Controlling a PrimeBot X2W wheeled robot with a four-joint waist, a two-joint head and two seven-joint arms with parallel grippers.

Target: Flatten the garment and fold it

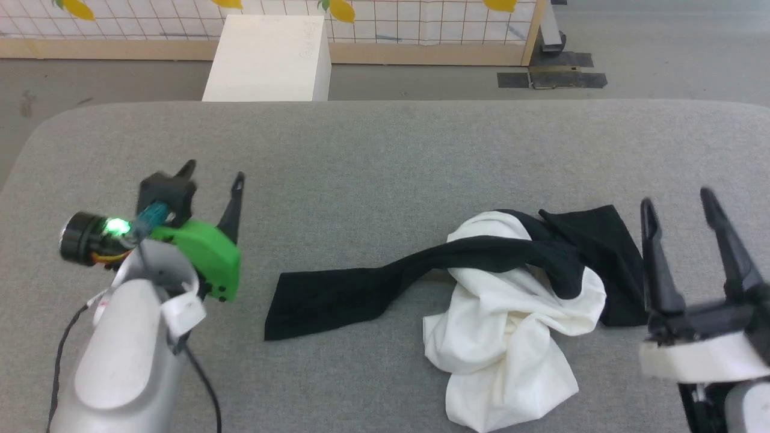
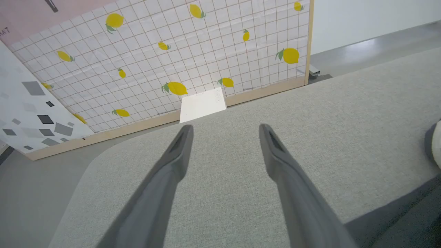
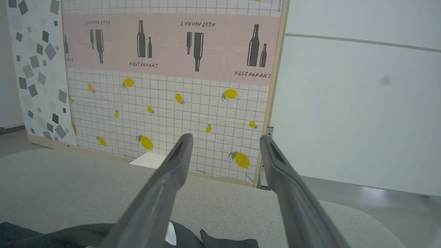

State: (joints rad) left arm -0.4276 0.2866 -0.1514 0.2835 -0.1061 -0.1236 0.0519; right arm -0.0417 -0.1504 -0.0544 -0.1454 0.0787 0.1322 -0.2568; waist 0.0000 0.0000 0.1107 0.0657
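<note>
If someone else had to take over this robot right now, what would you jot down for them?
Left gripper: open, empty, over the grey surface, well apart from the cloth.
Right gripper: open, empty, just right of the heap, gripping nothing.
Garment: crumpled heap on the surface's right half, one black sleeve trailing toward the robot's left.
Done: nothing; it is not flattened.
Left: spread it flat, then fold it.

The shirt is lying crumpled on the grey table, its white body bunching in a heap, one black sleeve stretching flat leftward, the other folding at the right.
</note>
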